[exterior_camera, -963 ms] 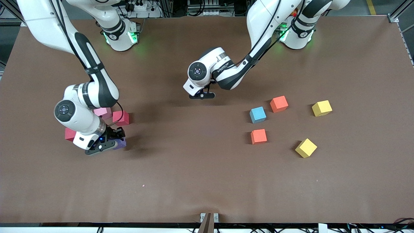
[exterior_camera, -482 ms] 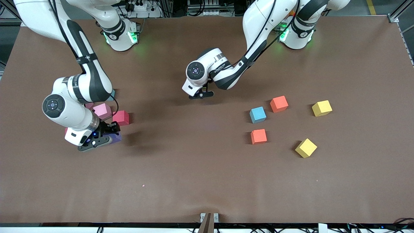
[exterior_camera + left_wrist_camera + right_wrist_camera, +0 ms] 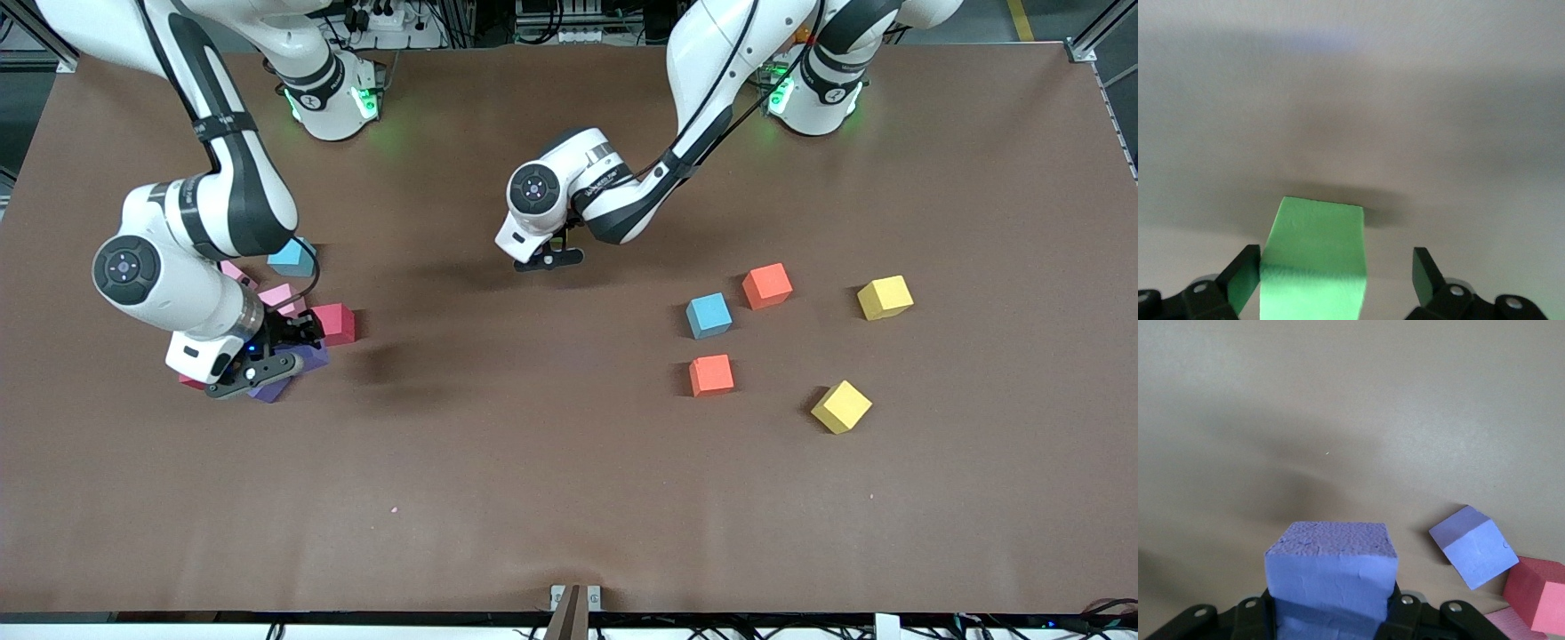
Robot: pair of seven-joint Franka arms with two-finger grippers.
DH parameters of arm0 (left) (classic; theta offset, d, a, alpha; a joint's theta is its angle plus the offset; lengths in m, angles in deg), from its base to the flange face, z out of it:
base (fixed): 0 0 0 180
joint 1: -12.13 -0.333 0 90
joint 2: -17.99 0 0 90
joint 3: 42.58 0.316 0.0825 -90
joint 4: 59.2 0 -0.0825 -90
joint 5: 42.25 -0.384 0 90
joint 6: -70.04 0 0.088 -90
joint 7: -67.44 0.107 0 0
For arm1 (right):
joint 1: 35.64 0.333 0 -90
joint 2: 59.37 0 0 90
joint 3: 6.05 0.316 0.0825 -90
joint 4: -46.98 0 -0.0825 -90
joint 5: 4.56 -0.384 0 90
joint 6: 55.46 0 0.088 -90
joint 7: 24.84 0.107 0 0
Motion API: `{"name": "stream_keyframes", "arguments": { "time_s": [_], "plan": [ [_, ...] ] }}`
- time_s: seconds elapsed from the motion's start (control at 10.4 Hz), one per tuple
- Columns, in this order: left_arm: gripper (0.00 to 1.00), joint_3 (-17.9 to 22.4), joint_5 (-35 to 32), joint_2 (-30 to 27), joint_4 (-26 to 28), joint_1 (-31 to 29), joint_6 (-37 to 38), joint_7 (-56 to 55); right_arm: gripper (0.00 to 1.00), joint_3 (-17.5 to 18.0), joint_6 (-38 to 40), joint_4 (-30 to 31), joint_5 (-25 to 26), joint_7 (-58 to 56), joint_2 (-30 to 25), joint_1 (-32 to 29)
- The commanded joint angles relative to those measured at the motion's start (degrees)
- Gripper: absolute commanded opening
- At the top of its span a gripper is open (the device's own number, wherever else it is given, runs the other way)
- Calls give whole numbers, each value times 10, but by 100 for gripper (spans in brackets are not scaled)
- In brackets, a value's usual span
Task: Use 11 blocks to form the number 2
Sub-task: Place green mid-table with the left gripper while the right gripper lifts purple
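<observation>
My right gripper (image 3: pixel 265 372) is shut on a purple block (image 3: pixel 1331 577), well above the table at the right arm's end. A second purple block (image 3: pixel 1475 547) lies tilted beside a red block (image 3: pixel 333 323). My left gripper (image 3: pixel 549 259) hangs low over the table's middle. It is open, and a green block (image 3: pixel 1315 260) sits between its fingers, touching one finger and clear of the other. The green block is hidden in the front view. Two orange blocks (image 3: pixel 767 285) (image 3: pixel 711 374), two yellow blocks (image 3: pixel 885 297) (image 3: pixel 841 406) and a blue block (image 3: pixel 709 316) lie toward the left arm's end.
Around the right gripper lie a pink block (image 3: pixel 280 298), a light blue block (image 3: pixel 292 258) and another red block (image 3: pixel 188 382), mostly hidden by the arm. A metal bracket (image 3: pixel 573 597) sits at the table's edge nearest the camera.
The right arm has lifted the purple block higher above the table, uncovering the light blue block. The left gripper has opened round the green block and shifted slightly.
</observation>
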Motion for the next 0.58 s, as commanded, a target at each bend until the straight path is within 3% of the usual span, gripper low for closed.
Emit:
{"name": "stream_keyframes", "arguments": {
  "time_s": [0.0, 0.29, 0.48],
  "plan": [
    [100, 9, 4, -66, 8, -37, 36, -7, 40, 3, 17, 9, 1, -69, -24, -2],
    [100, 15, -32, -84, 10, -136, 61, -5, 40, 34, 25, 18, 0, -163, -29, 21],
    [100, 15, -46, -96, 17, -184, 83, 3, 40, 47, 24, 18, 2, -165, -28, 91]
  ]
}}
